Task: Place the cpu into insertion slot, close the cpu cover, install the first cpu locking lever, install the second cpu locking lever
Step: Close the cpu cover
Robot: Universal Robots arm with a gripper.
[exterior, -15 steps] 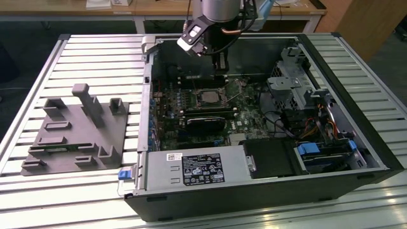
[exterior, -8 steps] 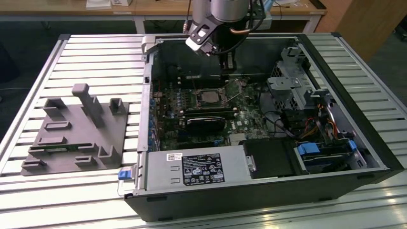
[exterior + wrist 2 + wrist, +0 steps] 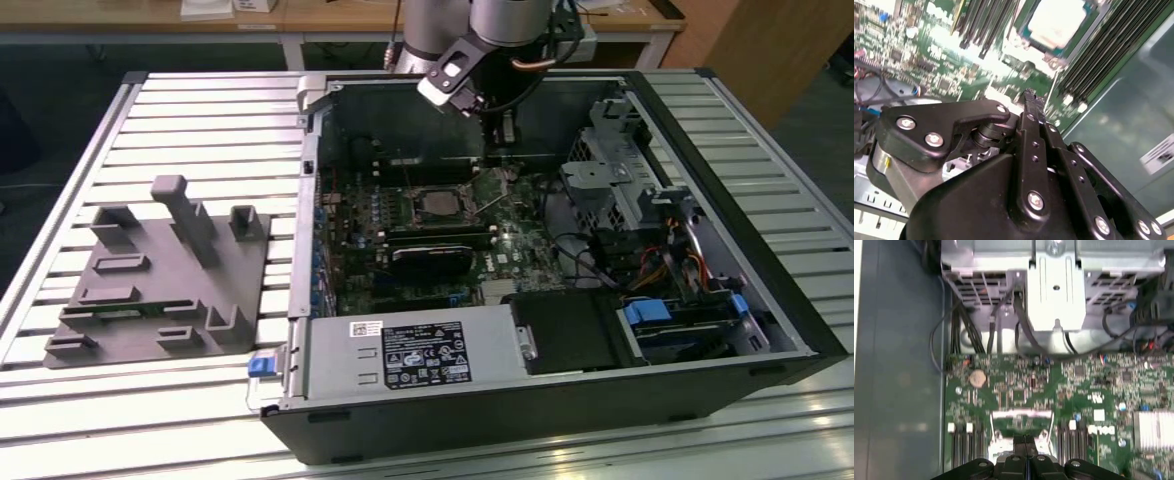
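Observation:
The cpu (image 3: 1056, 22), a flat square chip with a dull silver top, lies in the insertion slot (image 3: 411, 205) on the green board inside the open computer case. The cpu cover (image 3: 1019, 40) shows as a silver metal frame around the chip; I cannot tell whether it is pressed fully down. A thin silver rod (image 3: 501, 195) slants up beside the slot on the exterior view's right. My gripper (image 3: 499, 150) hangs above the board just behind the slot. In both wrist views its black fingers (image 3: 1029, 95) (image 3: 1024, 441) are pressed together with nothing between them.
Long black memory slots (image 3: 1104, 55) flank the socket. A black graphics card (image 3: 434, 262) lies in front of it, and a metal drive cage (image 3: 607, 185) with cables stands on the exterior view's right. A grey fixture block (image 3: 160, 270) sits on the slatted table beside the case.

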